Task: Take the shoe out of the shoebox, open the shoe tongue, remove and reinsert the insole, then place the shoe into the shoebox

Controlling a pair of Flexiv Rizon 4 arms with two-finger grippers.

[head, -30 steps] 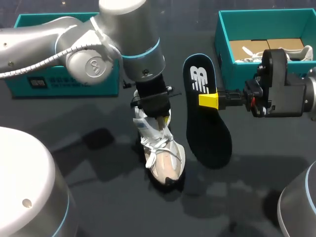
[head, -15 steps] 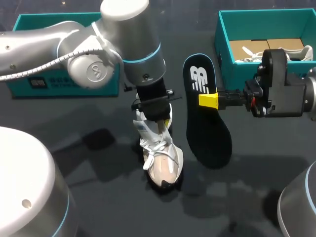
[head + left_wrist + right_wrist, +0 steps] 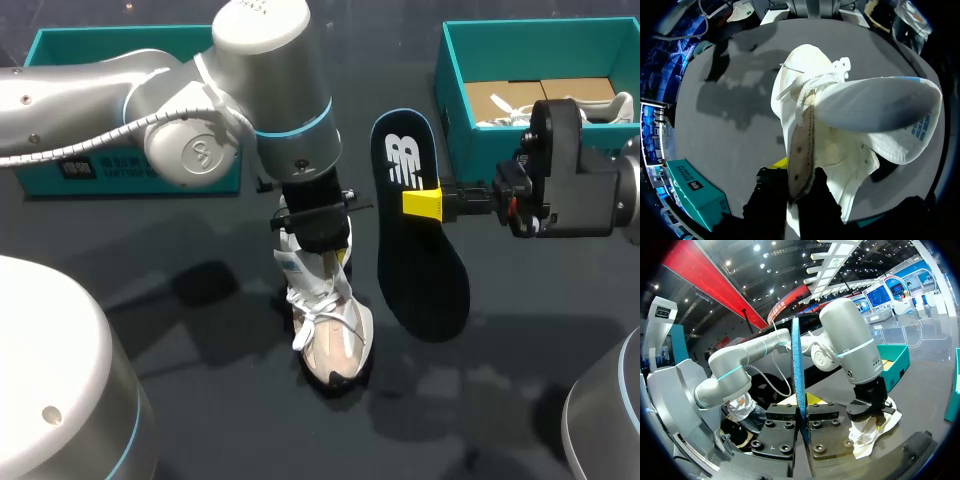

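**Shoe on the table, insole held beside it**

The white shoe (image 3: 325,320) stands on the dark table (image 3: 230,400), toe toward the near edge, tongue (image 3: 875,107) lifted open. The left gripper (image 3: 318,235) comes down at its heel end. In the wrist view its 2 fingers seem clamped on the eyelet edge, though the tips are mostly hidden. Just beside the shoe, the black insole (image 3: 420,250) is pinched at its side by the right gripper (image 3: 425,203). The shoebox (image 3: 540,40) sits behind, well apart.

From where I stand: 1 shoe (image 3: 325,320) on the bench (image 3: 180,340), centre frame, and maybe a 2nd shoe (image 3: 618,106) inside the upper-right box (image 3: 455,60). 1 insole (image 3: 420,270). 2 teal boxes total, incl. the upper-left box (image 3: 60,45). 2 pincers: left pincer (image 3: 325,245), right pincer (image 3: 422,203).
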